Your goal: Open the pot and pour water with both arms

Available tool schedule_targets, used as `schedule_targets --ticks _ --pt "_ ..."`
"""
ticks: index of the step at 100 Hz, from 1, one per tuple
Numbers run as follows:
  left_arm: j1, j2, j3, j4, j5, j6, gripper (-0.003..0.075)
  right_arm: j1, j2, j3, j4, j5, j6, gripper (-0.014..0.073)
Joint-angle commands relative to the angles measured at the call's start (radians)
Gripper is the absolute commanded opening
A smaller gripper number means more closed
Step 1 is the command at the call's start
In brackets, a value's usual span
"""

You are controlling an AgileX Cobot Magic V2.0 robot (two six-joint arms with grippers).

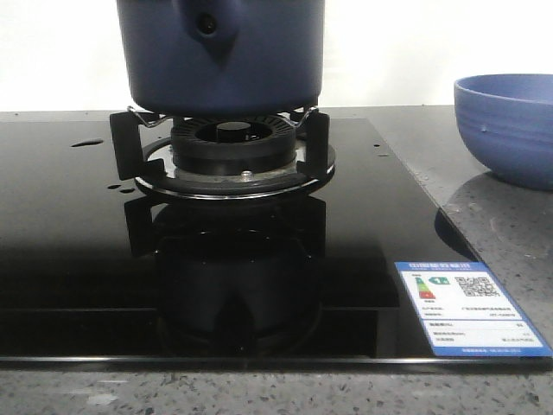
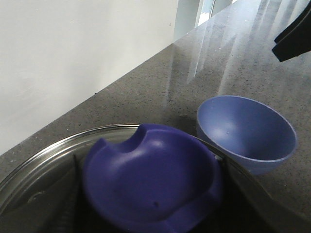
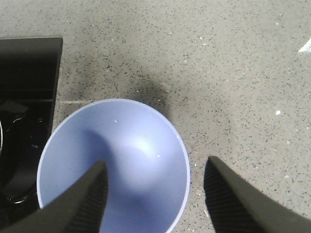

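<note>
Low frontal camera; wrist cameras above bowl (image 3: 114,160).

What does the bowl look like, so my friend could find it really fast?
Start at the shiny black stove top with the big dark navy pot sitting on its burner stand. Look to the stove's right, on the speckled grey counter: there sits the bowl. It is a lighter periwinkle blue than the pot, round and open, with no handle.

Speckled grey stone counter (image 3: 233,73), glossy black glass hob (image 1: 69,259), plain white wall (image 2: 73,58), window glare on counter
</note>
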Motion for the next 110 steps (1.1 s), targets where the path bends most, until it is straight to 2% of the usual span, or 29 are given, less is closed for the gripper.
schedule_targets --ticks 1,110 --pt "-0.006 -0.041 -0.039 -0.089 -0.007 0.009 0.0369 -0.009 -0.036 -0.034 0.013 -0.051 -0.009 0.0393" --pt "-0.006 -0.006 -0.039 -0.069 0.043 0.015 0.0369 -0.009 -0.036 -0.034 0.015 -0.051 -0.01 0.0393"
